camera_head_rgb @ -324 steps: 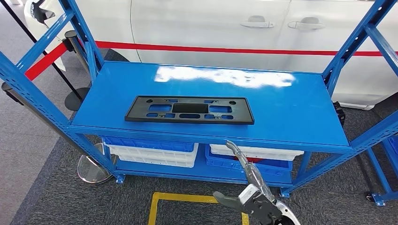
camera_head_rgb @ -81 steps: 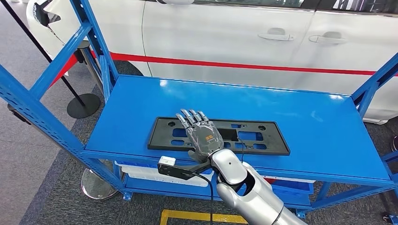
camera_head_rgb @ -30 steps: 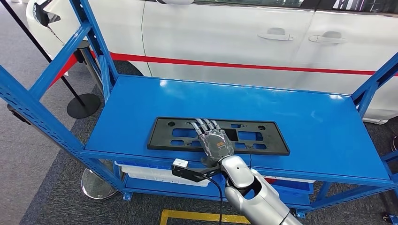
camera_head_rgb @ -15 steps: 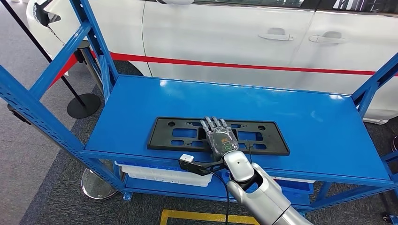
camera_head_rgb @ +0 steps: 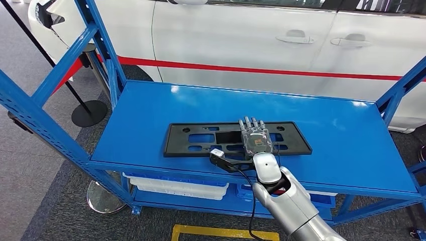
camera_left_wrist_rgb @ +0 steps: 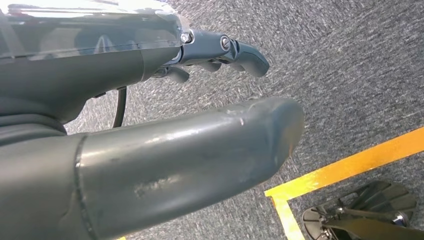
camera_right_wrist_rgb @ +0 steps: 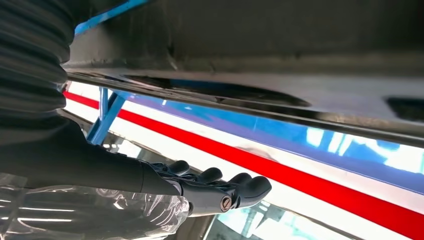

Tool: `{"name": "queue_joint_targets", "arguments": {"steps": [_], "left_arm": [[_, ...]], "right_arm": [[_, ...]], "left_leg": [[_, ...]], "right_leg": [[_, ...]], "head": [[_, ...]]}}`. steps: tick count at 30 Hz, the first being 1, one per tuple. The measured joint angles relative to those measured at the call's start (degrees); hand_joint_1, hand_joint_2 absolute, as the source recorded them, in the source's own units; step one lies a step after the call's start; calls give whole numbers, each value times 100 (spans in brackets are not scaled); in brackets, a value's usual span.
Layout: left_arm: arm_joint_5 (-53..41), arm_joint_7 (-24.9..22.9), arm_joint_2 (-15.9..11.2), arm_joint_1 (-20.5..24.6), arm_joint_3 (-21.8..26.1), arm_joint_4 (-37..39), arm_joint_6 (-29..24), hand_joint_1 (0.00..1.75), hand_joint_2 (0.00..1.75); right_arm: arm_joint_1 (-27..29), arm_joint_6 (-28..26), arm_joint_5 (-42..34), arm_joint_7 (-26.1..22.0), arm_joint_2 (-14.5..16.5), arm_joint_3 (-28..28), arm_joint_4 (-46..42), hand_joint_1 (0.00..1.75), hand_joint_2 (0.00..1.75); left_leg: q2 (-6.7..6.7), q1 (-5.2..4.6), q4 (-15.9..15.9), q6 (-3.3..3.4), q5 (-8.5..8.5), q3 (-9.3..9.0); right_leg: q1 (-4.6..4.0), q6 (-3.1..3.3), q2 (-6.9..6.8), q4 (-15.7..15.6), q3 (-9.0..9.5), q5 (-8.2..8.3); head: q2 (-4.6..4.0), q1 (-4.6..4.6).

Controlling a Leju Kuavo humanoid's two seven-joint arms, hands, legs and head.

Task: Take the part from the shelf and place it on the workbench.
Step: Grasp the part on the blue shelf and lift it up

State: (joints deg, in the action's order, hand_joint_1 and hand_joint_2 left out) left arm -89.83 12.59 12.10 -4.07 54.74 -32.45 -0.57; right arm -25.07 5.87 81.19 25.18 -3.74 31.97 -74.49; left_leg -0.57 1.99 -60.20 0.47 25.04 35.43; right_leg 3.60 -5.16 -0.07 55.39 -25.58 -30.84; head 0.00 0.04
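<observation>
Under the right hand (camera_head_rgb: 254,139) lies the part (camera_head_rgb: 201,139), a long flat black frame with several cut-out windows and small holes, resting flat on the blue shelf (camera_head_rgb: 326,130) near its front edge. Most of the frame stretches away to the hand's left side; a shorter length shows past the hand on its other side.

Assessment of the part: it looks like a thin moulded plastic panel, so probably light, fairly stiff along its short way and liable to flex along its length if lifted from one end. Its surface appears smooth and matt. Lying flush on the shelf, it offers little to get under; the front edge or the rim of a window seems the likeliest purchase. A hold close to the middle would keep it balanced; the hand now sits somewhat off centre, so the longer end may droop.

Right hand: palm down over the frame, fingers straight and close together, pointing toward the white car (camera_head_rgb: 241,35) beyond. The fingers are not curled round anything. From the right wrist view the fingers (camera_right_wrist_rgb: 235,189) stand clear of the dark frame below them; whether the palm actually presses on the frame cannot be told. Nothing is grasped.

Left hand (camera_left_wrist_rgb: 215,50): hanging over grey carpet, fingers loosely extended, holding nothing.
</observation>
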Motion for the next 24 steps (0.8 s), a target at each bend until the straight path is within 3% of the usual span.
{"name": "queue_joint_targets", "arguments": {"steps": [9,19,23,24], "left_arm": [[0,13,-1,-9,3,-50,46,0,0],[29,197,8,-50,8,-191,195,0,0],[138,435,30,-55,35,-264,377,0,175],[151,475,36,-55,40,-280,406,0,175]], "right_arm": [[40,54,105,49,0,-162,-1,0,175],[171,-8,-131,-299,0,-176,-104,0,175],[213,-52,-197,-368,0,-176,-138,0,175],[218,-61,-202,-372,0,-176,-143,0,175]], "left_leg": [[0,0,0,0,0,0],[1,1,0,0,0,-3],[1,1,0,0,0,-4],[1,1,0,0,0,-4]], "right_leg": [[0,0,0,0,-1,0],[0,0,1,0,1,0],[-1,0,1,0,1,0],[-1,0,1,0,1,0]], "head": [[0,1],[0,1],[0,1],[0,0]]}}
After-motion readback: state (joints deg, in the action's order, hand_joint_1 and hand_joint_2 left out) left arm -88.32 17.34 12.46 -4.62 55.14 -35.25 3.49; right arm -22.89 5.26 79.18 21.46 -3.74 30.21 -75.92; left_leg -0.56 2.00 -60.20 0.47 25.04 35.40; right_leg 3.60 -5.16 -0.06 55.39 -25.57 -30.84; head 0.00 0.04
